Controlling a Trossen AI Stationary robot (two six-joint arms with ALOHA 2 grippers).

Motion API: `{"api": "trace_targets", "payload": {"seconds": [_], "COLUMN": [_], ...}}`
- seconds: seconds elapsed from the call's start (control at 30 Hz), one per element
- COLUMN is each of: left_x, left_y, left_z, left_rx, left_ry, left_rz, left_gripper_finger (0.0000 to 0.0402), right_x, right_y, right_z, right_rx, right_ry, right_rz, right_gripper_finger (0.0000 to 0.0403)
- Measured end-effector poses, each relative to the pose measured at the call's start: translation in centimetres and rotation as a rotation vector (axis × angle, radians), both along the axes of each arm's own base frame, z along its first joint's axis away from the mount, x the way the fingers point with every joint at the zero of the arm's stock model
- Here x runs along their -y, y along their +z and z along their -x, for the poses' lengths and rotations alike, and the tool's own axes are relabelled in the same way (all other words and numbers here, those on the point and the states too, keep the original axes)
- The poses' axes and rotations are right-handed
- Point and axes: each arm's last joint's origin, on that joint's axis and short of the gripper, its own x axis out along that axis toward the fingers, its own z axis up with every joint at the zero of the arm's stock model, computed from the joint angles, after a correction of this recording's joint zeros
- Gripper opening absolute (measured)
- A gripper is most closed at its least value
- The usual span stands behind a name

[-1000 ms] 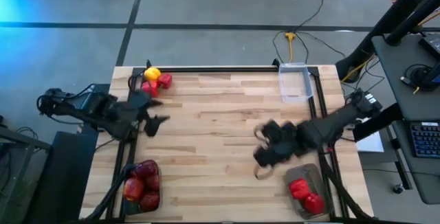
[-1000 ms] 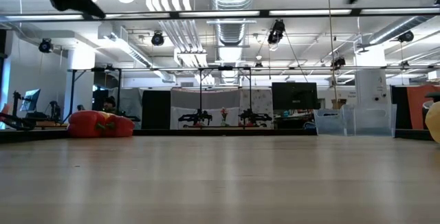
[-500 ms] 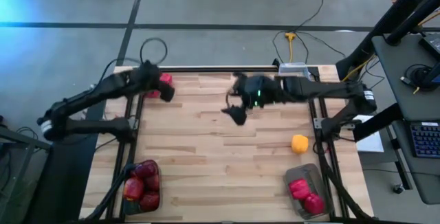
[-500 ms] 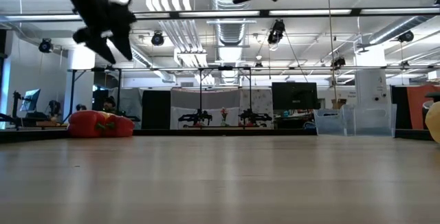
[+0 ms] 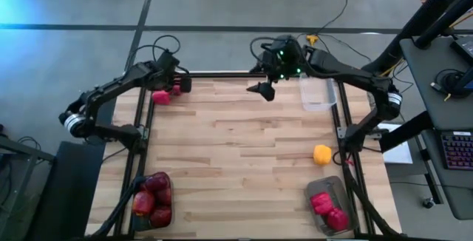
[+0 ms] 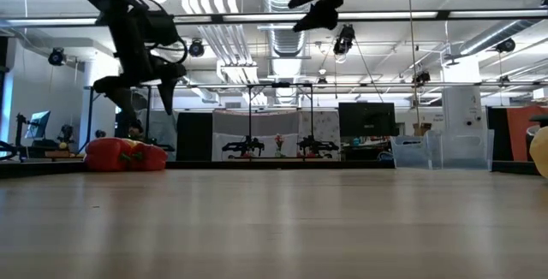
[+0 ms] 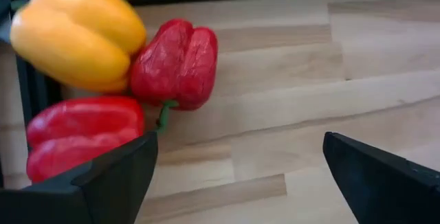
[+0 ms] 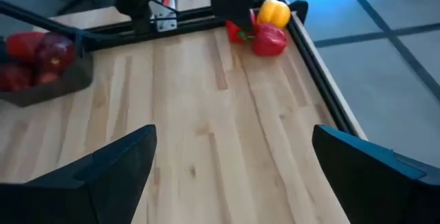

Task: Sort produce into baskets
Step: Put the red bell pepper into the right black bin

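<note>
Two red peppers (image 7: 175, 62) (image 7: 72, 138) and a yellow pepper (image 7: 75, 31) lie together on the table's far left corner. My left gripper (image 7: 237, 176) hangs open just above them (image 5: 176, 86), touching nothing. My right gripper (image 5: 263, 90) is open and empty, raised over the far edge near the middle. A second yellow pepper (image 5: 322, 154) lies on the table at the right. A dark bin (image 5: 153, 197) at the near left holds red apples. A dark bin (image 5: 341, 189) at the near right holds red peppers. A clear bin (image 5: 318, 92) stands at the far right.
Black rails (image 5: 236, 74) run along the table's far edge and both sides. The wooden top (image 5: 236, 152) between the bins is bare. Cables lie on the floor beyond the far edge.
My left gripper has gone from the table's left side toward the far left corner and down over the peppers. My right gripper has swung from the near right toward the far edge near the middle, uncovering the yellow pepper on the right.
</note>
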Motion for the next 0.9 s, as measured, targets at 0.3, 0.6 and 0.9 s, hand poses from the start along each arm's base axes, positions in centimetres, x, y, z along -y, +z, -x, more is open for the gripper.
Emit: {"api": "trace_targets", "payload": {"seconds": [0.3, 0.6, 0.9], "left_x": [-2.4, -5.3, -7.3], "left_y": [-0.6, -1.0, -3.7], "left_z": [-1.7, -3.3, -4.1], "left_rx": [-0.073, -0.210, -0.280], "left_ry": [0.035, 0.056, -0.035], "left_rz": [0.041, 0.019, 0.108], "left_gripper_finger": [0.0392, 0.0391, 0.0391], "right_x": [2.8, 4.3, 4.3], "right_y": [-1.1, -3.6, -3.7], "right_z": [0.4, -0.8, -0.9], "right_rx": [-0.032, -0.089, -0.093], "right_ry": [-0.028, -0.034, -0.045], "right_rz": [0.040, 0.009, -0.012], "right_gripper_finger": [0.0382, 0.0382, 0.0382]}}
